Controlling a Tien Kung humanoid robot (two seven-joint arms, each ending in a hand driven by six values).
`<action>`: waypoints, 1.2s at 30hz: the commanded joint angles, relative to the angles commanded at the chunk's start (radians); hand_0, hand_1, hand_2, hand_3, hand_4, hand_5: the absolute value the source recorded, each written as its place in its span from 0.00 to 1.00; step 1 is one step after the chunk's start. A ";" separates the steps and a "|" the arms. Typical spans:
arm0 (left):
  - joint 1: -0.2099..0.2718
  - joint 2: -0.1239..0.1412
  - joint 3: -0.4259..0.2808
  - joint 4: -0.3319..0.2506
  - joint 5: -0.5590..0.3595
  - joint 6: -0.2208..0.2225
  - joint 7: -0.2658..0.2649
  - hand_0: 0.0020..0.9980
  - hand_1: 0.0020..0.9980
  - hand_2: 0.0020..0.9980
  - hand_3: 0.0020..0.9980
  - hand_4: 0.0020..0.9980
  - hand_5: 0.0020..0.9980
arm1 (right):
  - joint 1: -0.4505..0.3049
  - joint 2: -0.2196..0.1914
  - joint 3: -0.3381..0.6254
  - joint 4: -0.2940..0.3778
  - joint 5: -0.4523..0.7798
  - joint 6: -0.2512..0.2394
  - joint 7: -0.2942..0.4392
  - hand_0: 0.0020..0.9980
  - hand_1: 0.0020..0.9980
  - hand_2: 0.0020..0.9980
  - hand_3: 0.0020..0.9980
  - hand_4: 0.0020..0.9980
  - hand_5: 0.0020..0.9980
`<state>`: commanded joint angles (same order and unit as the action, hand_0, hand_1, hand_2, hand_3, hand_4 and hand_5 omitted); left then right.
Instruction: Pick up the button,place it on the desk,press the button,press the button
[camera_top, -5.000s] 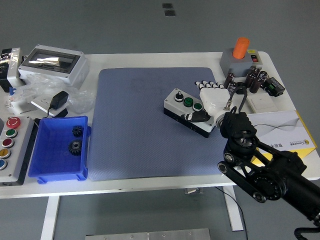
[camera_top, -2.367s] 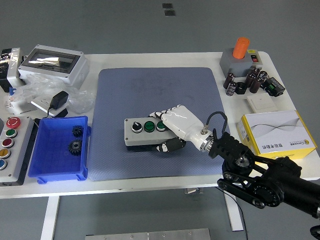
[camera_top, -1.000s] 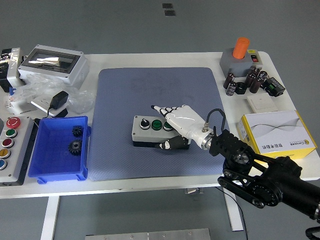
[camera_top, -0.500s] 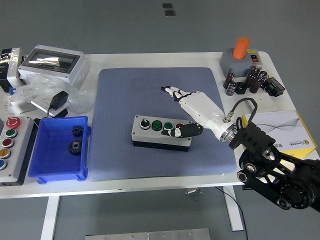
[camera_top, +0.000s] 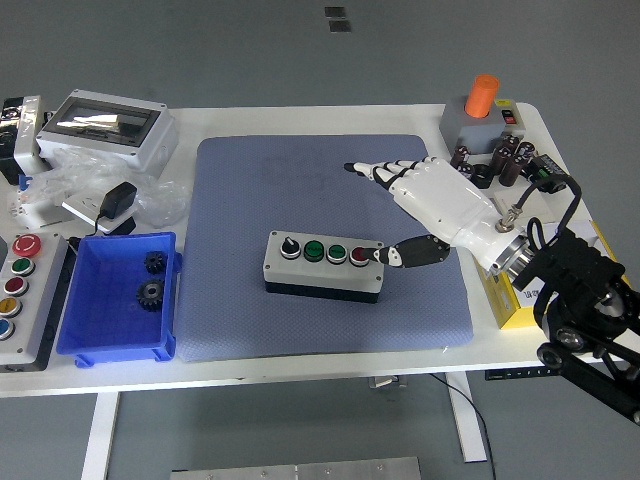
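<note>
Button box (camera_top: 323, 264) lies flat on the blue mat (camera_top: 300, 190), near the mat's front half, with four controls along its top: a black knob at the left, two green buttons (camera_top: 326, 251) in the middle and a red button (camera_top: 359, 254) at the right end. Your right hand (camera_top: 440, 205) hovers just right of the box, fingers extended and spread toward the far side, holding nothing. Its thumb (camera_top: 412, 254) points at the red-button end and appears to touch or nearly touch the box; you cannot tell which. The left hand is out of view.

Risks, largest item first:

1. Table (camera_top: 300, 118): clutter stands on both sides of the mat. A wide sweep of your arm to the right could strike the yellow-and-white carton (camera_top: 510, 305) or the group of dark cylinders (camera_top: 500, 160).
2. Mat: the box sits loose on it. A sideways push from your thumb would likely slide or turn the box rather than press anything.
3. Box: pressing at an angle on the end may tip it.
4. Buttons: they sit close together. A poorly aimed finger may press the wrong one, or two at once.

Writing: no label is legible on the box. Any print on the carton is hidden by your arm here.
</note>
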<state>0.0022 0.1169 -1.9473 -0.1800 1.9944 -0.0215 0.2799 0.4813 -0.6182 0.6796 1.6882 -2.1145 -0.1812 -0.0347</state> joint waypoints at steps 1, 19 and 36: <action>0.000 0.000 -0.002 0.000 0.003 0.000 0.001 0.69 0.69 0.62 0.68 0.75 0.38 | 0.011 0.003 -0.016 0.001 0.002 0.018 -0.012 0.24 0.40 0.38 0.73 0.37 0.18; -0.001 -0.004 -0.008 0.000 0.011 0.000 -0.002 0.69 0.69 0.61 0.68 0.73 0.34 | 0.095 0.085 -0.144 -0.111 -0.019 0.072 -0.083 0.12 0.16 0.17 0.69 0.18 0.00; -0.007 -0.004 -0.006 0.000 0.007 -0.001 -0.019 0.69 0.69 0.61 0.68 0.73 0.34 | 0.078 0.123 -0.205 -0.183 -0.022 0.081 -0.099 0.12 0.16 0.17 0.69 0.17 0.00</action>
<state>-0.0048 0.1125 -1.9534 -0.1800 2.0013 -0.0224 0.2604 0.5590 -0.4952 0.4745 1.5055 -2.1367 -0.1000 -0.1334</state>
